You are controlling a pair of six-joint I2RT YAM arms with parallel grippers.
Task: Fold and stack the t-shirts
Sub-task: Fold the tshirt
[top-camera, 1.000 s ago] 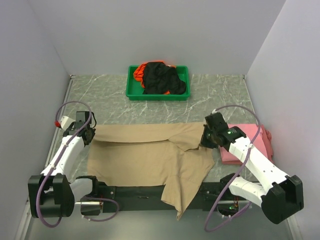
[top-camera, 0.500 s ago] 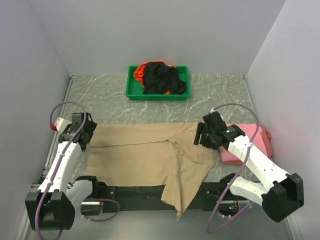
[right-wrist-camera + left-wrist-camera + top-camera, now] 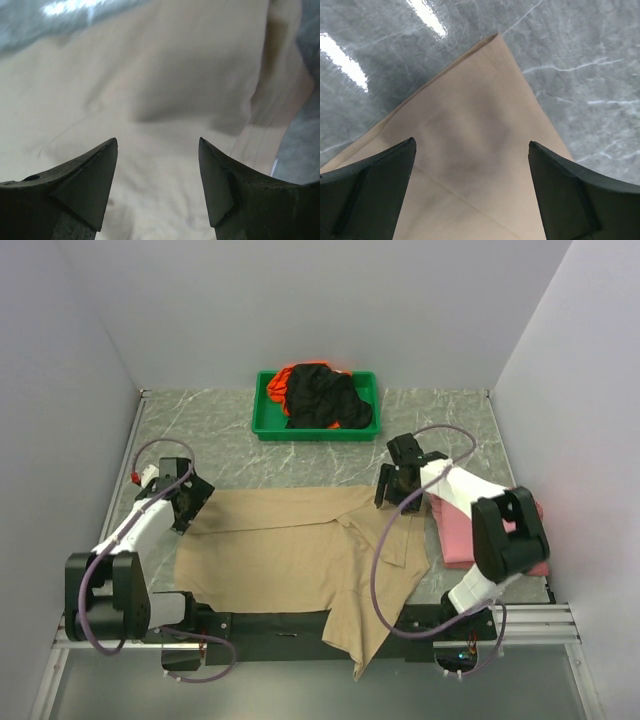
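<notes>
The large tan t-shirt (image 3: 290, 550) lies spread on the marble table, folded partway, with a flap hanging over the near edge. My left gripper (image 3: 193, 503) hovers open over its far left corner (image 3: 485, 120); the left wrist view shows the corner lying unheld between the fingers (image 3: 375, 180). Over the shirt's far right edge (image 3: 165, 85) my right gripper (image 3: 390, 490) is open too, with only cloth below it. A folded pink t-shirt (image 3: 455, 540) lies at the right, partly under the right arm. Black (image 3: 325, 400) and orange (image 3: 277, 385) t-shirts are bunched in the tray.
A green plastic tray (image 3: 300, 434) stands at the back middle of the table. Bare marble (image 3: 250, 455) runs between it and the tan shirt. Grey walls close in on the left, right and back. The arms' black base rail (image 3: 280, 625) runs along the near edge.
Both grippers have opened and let go of the tan shirt's far edge, which now lies flat. The right gripper has moved left and farther back; the left has shifted slightly right.
</notes>
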